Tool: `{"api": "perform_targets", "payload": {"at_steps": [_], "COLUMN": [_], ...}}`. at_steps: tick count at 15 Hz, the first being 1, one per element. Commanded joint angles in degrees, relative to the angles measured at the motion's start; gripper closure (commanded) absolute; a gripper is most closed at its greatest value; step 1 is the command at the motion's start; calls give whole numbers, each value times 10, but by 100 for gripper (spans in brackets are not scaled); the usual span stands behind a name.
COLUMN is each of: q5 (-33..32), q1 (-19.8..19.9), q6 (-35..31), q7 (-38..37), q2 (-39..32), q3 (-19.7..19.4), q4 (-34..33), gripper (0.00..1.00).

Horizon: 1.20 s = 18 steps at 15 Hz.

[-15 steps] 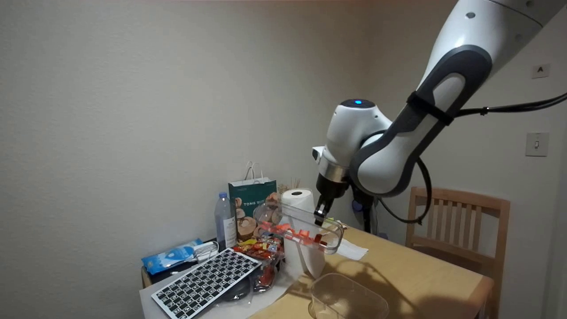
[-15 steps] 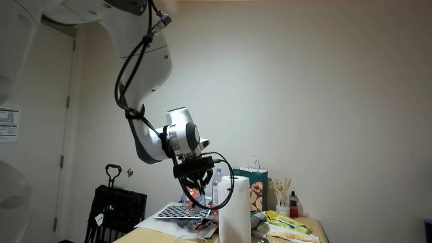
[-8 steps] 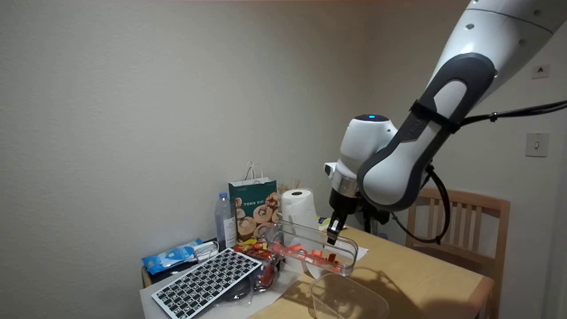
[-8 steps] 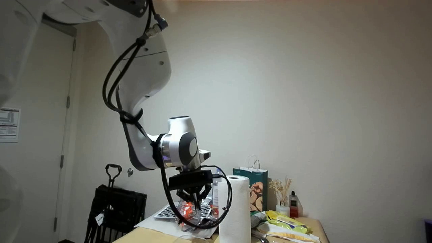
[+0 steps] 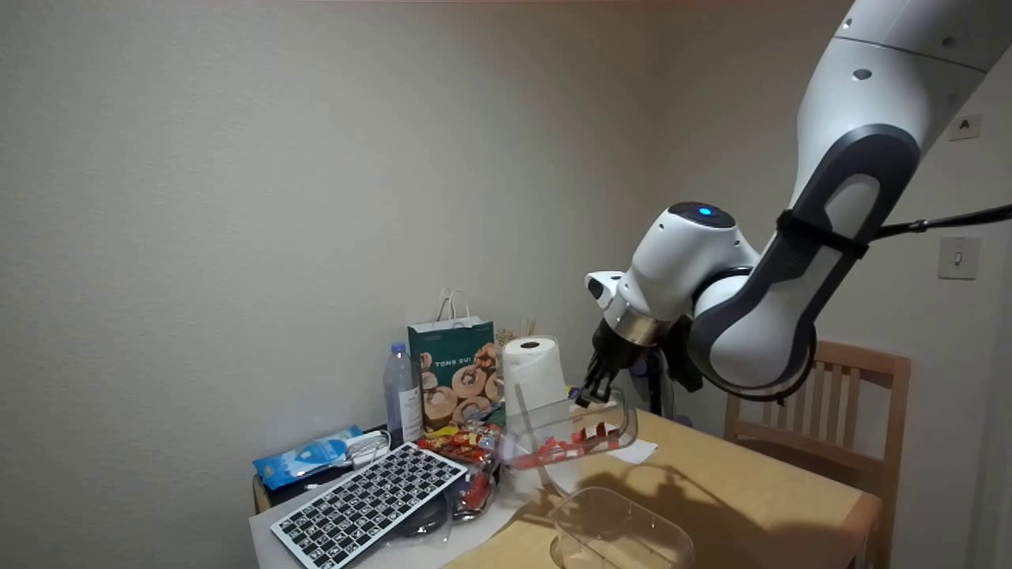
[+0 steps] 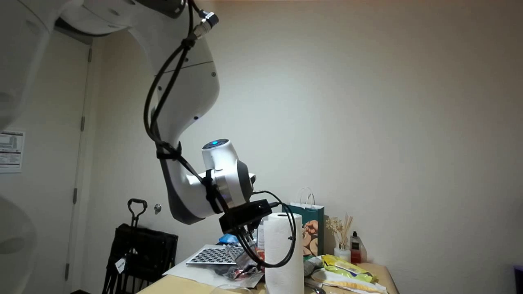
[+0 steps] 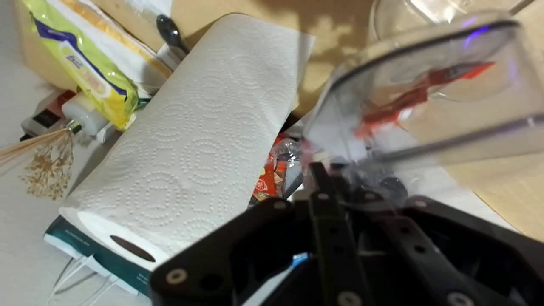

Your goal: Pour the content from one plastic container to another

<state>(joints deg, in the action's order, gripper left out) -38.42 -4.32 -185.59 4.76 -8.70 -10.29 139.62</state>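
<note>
A clear plastic container (image 5: 545, 423) with red pieces (image 5: 573, 446) in it hangs tilted above the table in an exterior view, its left end lower. It fills the right of the wrist view (image 7: 459, 97), blurred. My gripper (image 5: 593, 397) is shut on its rim; in the wrist view the gripper (image 7: 330, 170) has a narrow gap with the clear wall between its fingers. A second clear container (image 5: 601, 545) stands on the table, below and slightly right of the held one, cut off by the frame edge. Its rim also shows in an exterior view (image 6: 231, 288).
A paper towel roll (image 5: 534, 375) stands close behind the held container. A checkered board (image 5: 368, 506), snack packets (image 5: 466, 446), a bottle (image 5: 402, 395) and a green bag (image 5: 451, 371) are left. A wipes pack (image 6: 345, 267) and reed diffuser (image 6: 342, 249) lie beyond the roll.
The gripper and held container first came down and to the right in an exterior view. Since then the wrist has tilted, and the container's left end has dropped while its right end has risen.
</note>
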Motion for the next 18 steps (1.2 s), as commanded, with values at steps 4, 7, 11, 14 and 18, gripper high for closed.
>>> {"api": "perform_targets", "payload": {"at_steps": [4, 7, 11, 14, 18], "q5": [-47, -47, -47, -52, -153], "q1": [-7, -9, -9, -32, -65], "q6": [-61, -60, -60, 19, 178], "q7": [10, 9, 9, 23, -20], "q2": [-8, -8, -8, 11, 47], "q3": [-43, -38, -38, -63, -125], "q4": [-2, -2, -2, -7, -11], "gripper": [93, 93, 93, 61, 36]}}
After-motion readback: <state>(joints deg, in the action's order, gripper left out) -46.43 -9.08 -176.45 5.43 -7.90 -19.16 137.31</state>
